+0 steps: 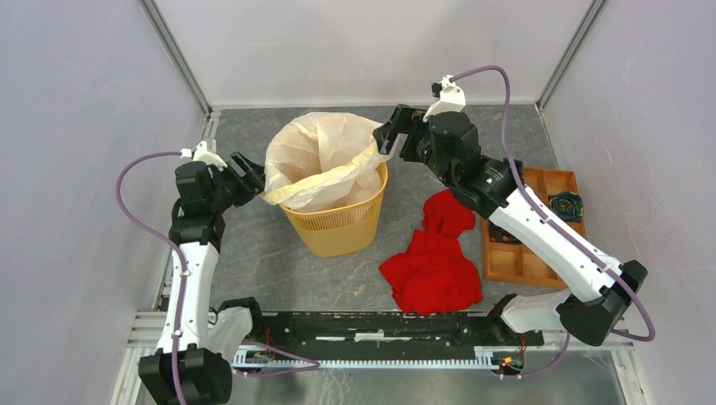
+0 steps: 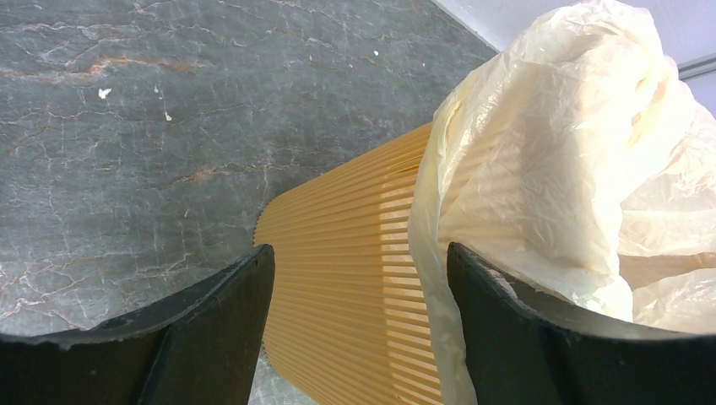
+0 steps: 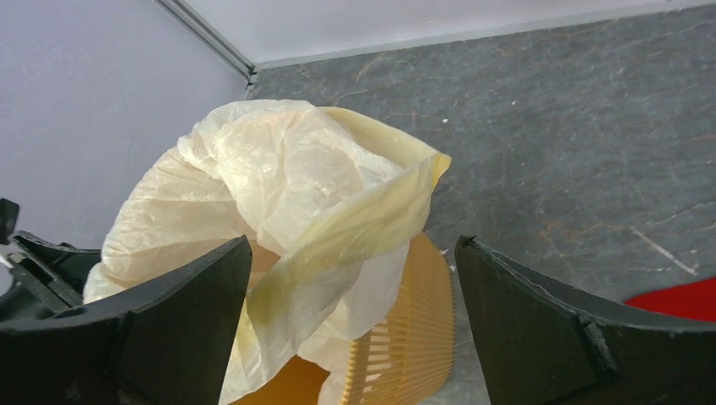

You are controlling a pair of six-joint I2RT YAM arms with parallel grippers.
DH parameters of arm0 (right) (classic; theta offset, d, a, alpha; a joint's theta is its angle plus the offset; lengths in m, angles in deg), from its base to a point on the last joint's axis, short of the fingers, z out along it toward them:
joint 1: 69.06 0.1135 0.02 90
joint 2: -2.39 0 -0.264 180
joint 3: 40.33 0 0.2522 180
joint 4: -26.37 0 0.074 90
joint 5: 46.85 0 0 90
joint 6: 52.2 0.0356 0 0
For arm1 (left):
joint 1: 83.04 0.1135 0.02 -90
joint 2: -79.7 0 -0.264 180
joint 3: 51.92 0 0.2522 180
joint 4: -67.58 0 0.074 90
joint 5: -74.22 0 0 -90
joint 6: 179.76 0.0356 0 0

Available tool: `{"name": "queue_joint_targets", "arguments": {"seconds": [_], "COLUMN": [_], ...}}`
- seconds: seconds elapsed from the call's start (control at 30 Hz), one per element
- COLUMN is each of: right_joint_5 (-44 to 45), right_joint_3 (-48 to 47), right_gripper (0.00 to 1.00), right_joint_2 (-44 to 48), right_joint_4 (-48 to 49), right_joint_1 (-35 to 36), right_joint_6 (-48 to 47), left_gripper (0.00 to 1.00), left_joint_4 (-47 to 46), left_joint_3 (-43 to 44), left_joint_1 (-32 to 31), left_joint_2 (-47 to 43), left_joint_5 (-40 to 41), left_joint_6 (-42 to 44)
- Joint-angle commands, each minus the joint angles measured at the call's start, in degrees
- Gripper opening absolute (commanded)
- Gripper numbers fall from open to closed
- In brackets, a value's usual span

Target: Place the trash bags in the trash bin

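The yellow-orange trash bin (image 1: 338, 226) stands mid-table. The cream-white trash bag (image 1: 321, 156) sits in its mouth, billowing above the rim, with a twisted band of film across the opening. My left gripper (image 1: 253, 175) is open at the bin's left rim. In the left wrist view the ribbed bin wall (image 2: 355, 278) and the bag's edge (image 2: 540, 160) lie between its open jaws (image 2: 359, 253). My right gripper (image 1: 387, 135) is open at the bag's far right edge. In the right wrist view the bag (image 3: 287, 186) and bin (image 3: 422, 337) show between its open jaws (image 3: 355, 245).
A red cloth heap (image 1: 435, 257) lies right of the bin, also at the right wrist view's edge (image 3: 675, 299). A brown wooden compartment tray (image 1: 528, 253) sits at the right, under the right arm, holding a dark round object (image 1: 564, 205). Enclosure walls stand close on the left, right and back.
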Motion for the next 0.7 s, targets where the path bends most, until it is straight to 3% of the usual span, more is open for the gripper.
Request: {"name": "queue_joint_targets", "arguments": {"seconds": [0.0,0.07,0.17,0.23,0.33,0.43,0.6,0.67], "right_joint_5": [3.1,3.2,2.6,1.0,-0.5,-1.8,-6.5,-8.0], "right_joint_3": [1.6,3.5,7.3,9.1,11.7,15.1,22.5,23.8], "right_gripper": [0.98,0.87,0.61,0.57,0.43,0.4,0.22,0.2], "right_joint_2": [2.9,4.2,7.5,9.3,11.5,13.8,17.8,18.2], "right_joint_4": [1.7,2.4,4.0,4.8,4.9,5.8,12.9,14.1], "right_joint_1": [2.3,3.0,3.6,3.7,3.7,3.7,3.6,3.7], "right_joint_6": [6.4,6.9,7.2,6.8,6.5,6.9,6.7,6.5], "left_gripper": [0.81,0.81,0.81,0.81,0.82,0.82,0.85,0.86], "left_joint_4": [-1.3,-1.3,-1.3,-1.3,-0.8,1.3,7.0,8.9], "left_joint_3": [0.6,0.5,0.2,0.1,0.5,1.7,4.1,4.7], "left_joint_1": [-0.3,-0.3,-0.3,-0.3,-0.3,-0.3,-0.3,-0.3], "left_joint_2": [-1.0,-1.4,-1.5,-1.5,-1.6,-2.0,-4.9,-6.0], "left_joint_5": [-3.3,-3.4,-3.5,-3.6,-3.7,-4.1,-1.7,-0.7], "left_joint_6": [-0.7,-0.8,-0.8,-0.8,-0.9,-0.8,-1.2,-1.9]}}
